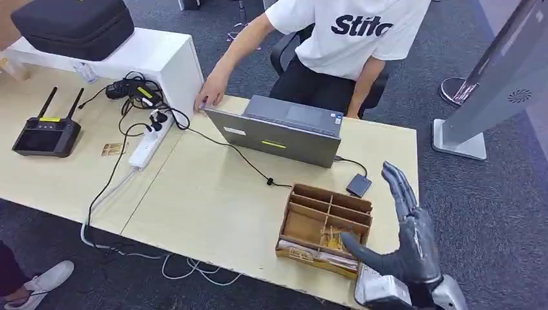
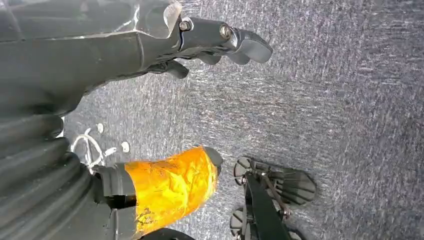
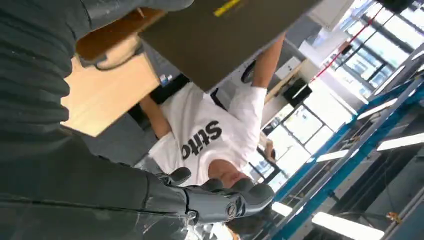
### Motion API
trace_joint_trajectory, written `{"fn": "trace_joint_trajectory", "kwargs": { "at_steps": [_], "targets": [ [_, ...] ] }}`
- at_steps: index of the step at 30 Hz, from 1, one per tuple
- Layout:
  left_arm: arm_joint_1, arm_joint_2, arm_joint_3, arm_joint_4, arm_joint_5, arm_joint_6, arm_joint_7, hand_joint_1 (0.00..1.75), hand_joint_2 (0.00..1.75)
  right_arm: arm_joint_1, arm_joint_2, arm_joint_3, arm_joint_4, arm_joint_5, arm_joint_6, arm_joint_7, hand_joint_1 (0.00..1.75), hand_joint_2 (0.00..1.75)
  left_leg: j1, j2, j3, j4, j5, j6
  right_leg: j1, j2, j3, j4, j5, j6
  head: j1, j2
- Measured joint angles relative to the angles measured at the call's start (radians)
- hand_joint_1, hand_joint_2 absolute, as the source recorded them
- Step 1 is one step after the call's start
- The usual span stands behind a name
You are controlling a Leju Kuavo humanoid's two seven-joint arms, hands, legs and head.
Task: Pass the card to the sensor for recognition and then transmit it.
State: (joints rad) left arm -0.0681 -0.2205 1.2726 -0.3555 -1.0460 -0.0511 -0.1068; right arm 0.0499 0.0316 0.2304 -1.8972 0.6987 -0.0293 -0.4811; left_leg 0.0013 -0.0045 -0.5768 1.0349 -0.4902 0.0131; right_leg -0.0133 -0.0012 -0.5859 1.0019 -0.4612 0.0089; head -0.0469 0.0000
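Lower right of the head view: dark grey right hand (image 1: 402,229), raised over the table edge, fingers straight and spread, thumb out to the side, nothing held. Just beside the thumb, left of it: brown wooden compartment tray (image 1: 325,227) on the pale wooden table (image 1: 213,206), pale cards (image 1: 316,257) lying along its near edge (individual cards too small to tell apart). Just above the tray, near the table's right side: small flat dark square sensor (image 1: 358,185), cabled to the grey open laptop (image 1: 278,131) at centre. Top centre: seated person in a white T-shirt (image 1: 342,32), one hand by the laptop's left corner. Far left: black controller with two antennas (image 1: 46,132); white power strip (image 1: 148,139) beside it. Left wrist view: left hand (image 2: 210,42) hanging over grey carpet, fingers open, holding nothing.
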Motion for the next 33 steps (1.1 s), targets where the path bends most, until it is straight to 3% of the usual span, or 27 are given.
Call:
{"fn": "trace_joint_trajectory", "kwargs": {
  "at_steps": [2, 12, 24, 29, 33],
  "targets": [
    [0.000, 0.000, 0.008, 0.000, 0.002, 0.001, 0.000, 0.00, 1.75, 0.056, -0.025, -0.009, -0.029, -0.031, 0.032, -0.033, 0.00, 1.75, 0.000, 0.000, 0.000, 0.000, -0.001, 0.001, 0.000, 0.000, 0.000, 0.000, 0.000, 0.000, 0.000, 0.000],
    [-0.001, 0.000, 0.016, 0.000, 0.002, 0.001, 0.000, 0.00, 1.75, 0.137, -0.068, -0.015, -0.081, -0.044, 0.082, -0.041, 0.00, 1.75, 0.000, 0.001, 0.001, 0.000, 0.000, 0.001, 0.000, 0.000, 0.001, 0.000, 0.000, 0.001, 0.000, 0.000],
    [-0.008, -0.004, 0.024, 0.000, -0.009, 0.011, 0.022, 0.00, 1.75, 0.138, -0.068, 0.150, 0.051, 0.159, 0.009, 0.130, 0.00, 1.75, 0.000, 0.001, 0.000, 0.000, 0.000, 0.001, 0.000, 0.000, 0.000, 0.000, 0.000, 0.000, 0.000, 0.000],
    [-0.010, -0.009, 0.024, 0.000, -0.011, 0.022, 0.033, 0.00, 1.75, 0.105, -0.065, 0.222, 0.122, 0.358, -0.106, 0.233, 0.00, 1.75, 0.000, 0.001, 0.000, 0.000, 0.000, 0.001, 0.000, 0.000, 0.000, 0.000, 0.000, 0.000, 0.000, 0.000],
    [-0.011, -0.013, 0.024, 0.000, -0.005, 0.028, 0.034, 0.00, 1.75, 0.085, -0.063, 0.240, 0.151, 0.453, -0.143, 0.282, 0.00, 1.75, 0.000, 0.001, 0.000, 0.000, 0.000, 0.001, 0.000, 0.000, 0.000, 0.000, 0.000, 0.000, 0.000, 0.000]
  ]
}}
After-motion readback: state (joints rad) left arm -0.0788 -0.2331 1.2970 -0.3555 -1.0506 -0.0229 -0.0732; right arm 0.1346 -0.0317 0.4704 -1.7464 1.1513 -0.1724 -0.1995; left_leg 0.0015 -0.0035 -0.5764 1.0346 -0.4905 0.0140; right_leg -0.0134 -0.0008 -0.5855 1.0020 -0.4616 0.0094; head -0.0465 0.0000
